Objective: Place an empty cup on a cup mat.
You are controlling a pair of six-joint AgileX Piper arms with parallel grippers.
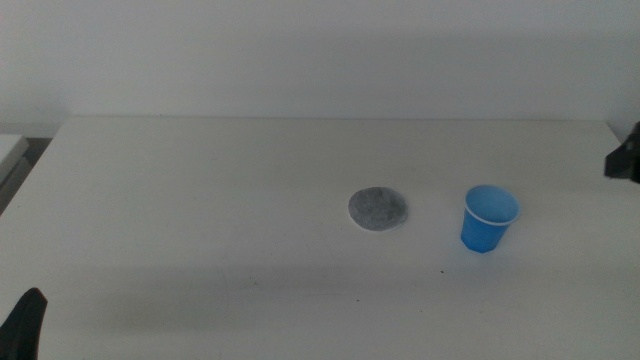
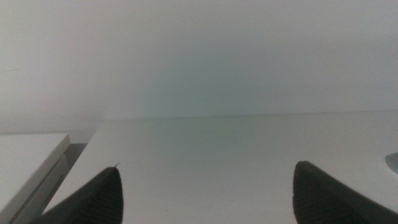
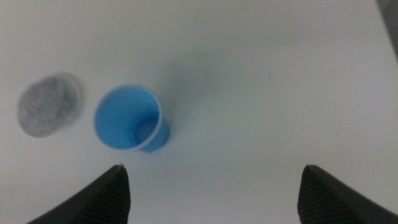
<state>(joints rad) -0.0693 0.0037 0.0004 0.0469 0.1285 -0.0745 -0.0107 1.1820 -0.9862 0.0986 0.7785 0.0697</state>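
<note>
The blue cup stands upright and empty on the white table, right of centre. The grey speckled cup mat lies flat just to its left, apart from it. My right gripper is open and empty above the table to the right of the cup; the cup and the mat show in its wrist view. In the middle view only a dark part of the right arm shows at the right edge. My left gripper is open and empty, waiting at the bottom left corner.
The white table runs to a pale wall at the back. A white ledge sits beyond the table's left edge. A pale sliver at the left wrist view's edge may be the mat.
</note>
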